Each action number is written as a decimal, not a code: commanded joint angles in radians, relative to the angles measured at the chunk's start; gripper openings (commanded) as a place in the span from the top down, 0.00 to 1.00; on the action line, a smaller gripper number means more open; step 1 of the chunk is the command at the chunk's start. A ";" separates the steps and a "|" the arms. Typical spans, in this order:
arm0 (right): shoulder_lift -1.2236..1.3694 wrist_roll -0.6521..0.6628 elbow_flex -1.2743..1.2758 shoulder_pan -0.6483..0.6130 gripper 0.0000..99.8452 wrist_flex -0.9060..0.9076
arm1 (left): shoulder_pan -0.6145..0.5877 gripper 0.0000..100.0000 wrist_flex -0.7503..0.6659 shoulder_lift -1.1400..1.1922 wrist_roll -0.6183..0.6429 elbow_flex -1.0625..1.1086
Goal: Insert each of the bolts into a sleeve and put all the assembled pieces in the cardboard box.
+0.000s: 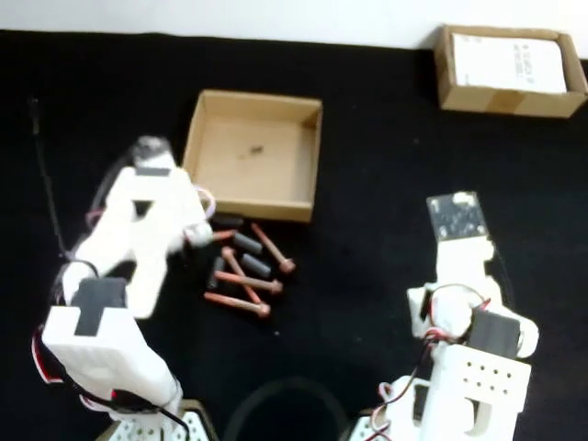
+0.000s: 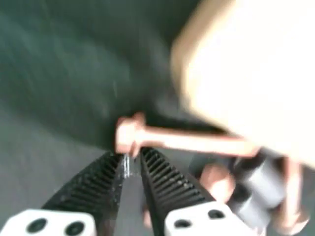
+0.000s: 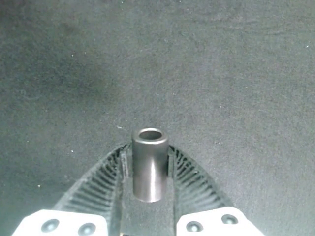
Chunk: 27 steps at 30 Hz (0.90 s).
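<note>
1. Gripping a sleeve [image 3: 149, 169], the right tool [image 3: 149, 147] is closed on its sides, over the bare desk [image 3: 231, 69].
2. The sleeve's long axis runs along the jaws, and its open bore points out past the tips.
3. The left tool [image 2: 130, 156] sits at the head of a bolt [image 2: 187, 141]. It is closed; whether it grips cannot be told.
4. That bolt lies crosswise to the tool, its shaft running toward the box [image 1: 253, 197].
5. A pile [image 1: 243, 271] of other bolts and sleeves lies beside the box.

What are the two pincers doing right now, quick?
Left pincer: at a bolt; closed; whether it grips cannot be told.
Right pincer: closed, holding a sleeve.
</note>
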 commanded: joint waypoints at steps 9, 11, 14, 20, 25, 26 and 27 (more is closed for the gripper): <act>-0.016 0.006 -0.004 0.008 0.99 0.008 | -0.077 0.97 -0.055 0.036 0.176 -0.173; -0.012 0.008 -0.004 0.007 0.99 0.001 | -0.050 0.97 0.037 0.019 0.186 -0.203; -0.010 0.008 0.002 0.007 0.99 -0.021 | 0.002 0.97 0.193 -0.024 0.187 -0.260; -0.008 0.008 0.005 -0.056 0.99 -0.041 | 0.056 0.97 0.448 -0.101 0.199 -0.367; -0.008 0.005 0.005 -0.114 0.99 -0.041 | 0.039 0.97 0.396 -0.061 0.287 -0.377; -0.008 0.003 0.005 -0.116 0.99 -0.041 | 0.039 0.95 0.388 -0.047 0.290 -0.377; -0.008 0.005 0.004 -0.116 0.99 -0.041 | 0.039 0.93 0.387 -0.036 0.293 -0.377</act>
